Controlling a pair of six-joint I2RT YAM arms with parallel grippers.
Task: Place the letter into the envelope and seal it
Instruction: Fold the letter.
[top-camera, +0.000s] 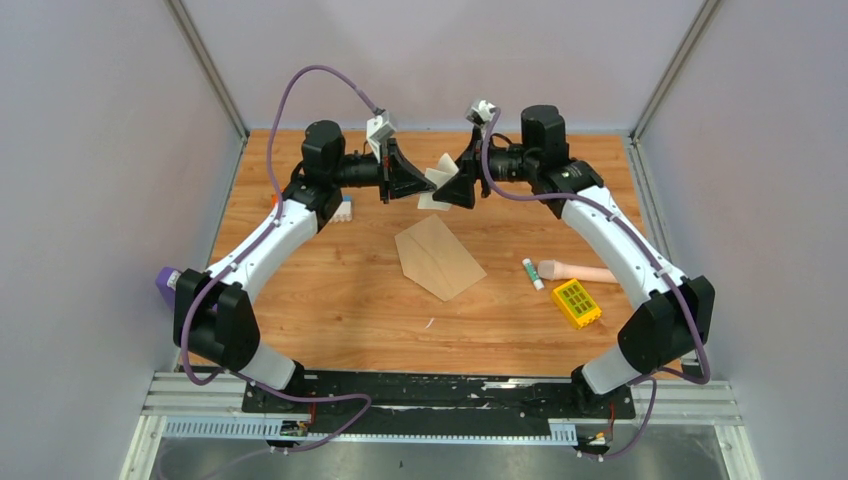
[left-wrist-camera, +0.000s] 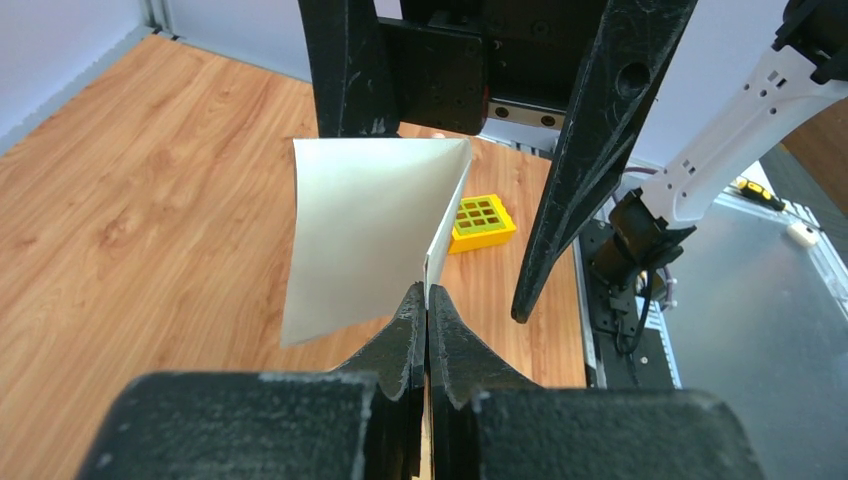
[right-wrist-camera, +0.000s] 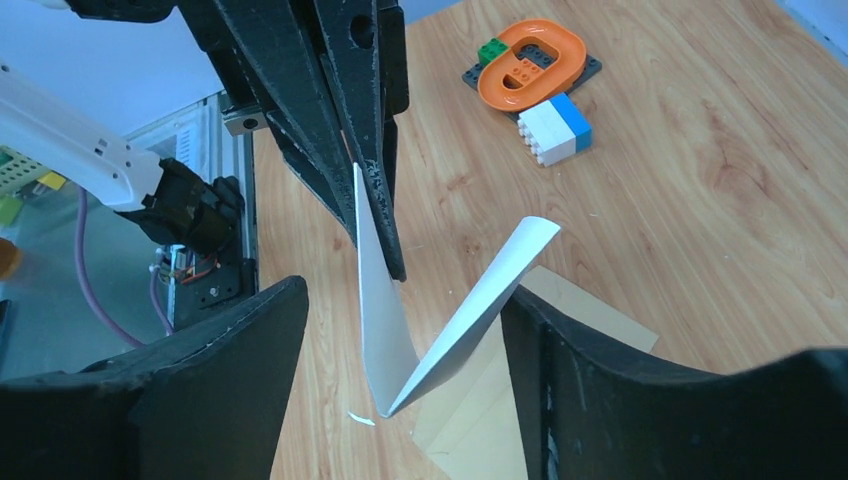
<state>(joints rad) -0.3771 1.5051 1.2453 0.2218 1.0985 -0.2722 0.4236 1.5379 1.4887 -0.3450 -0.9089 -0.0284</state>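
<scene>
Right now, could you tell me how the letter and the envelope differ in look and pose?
Colour: the letter is pale cream, the envelope tan-brown kraft. Pose: the letter is up in the air, bent into a V; the envelope lies flat on the table. State: the left hand pinches the letter; nothing touches the envelope. Both are thin paper.

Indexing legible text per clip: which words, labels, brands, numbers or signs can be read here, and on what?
No text can be read.
letter: visible faces blank.
envelope: no print visible.
white-and-green tube: any label too small to read.
</scene>
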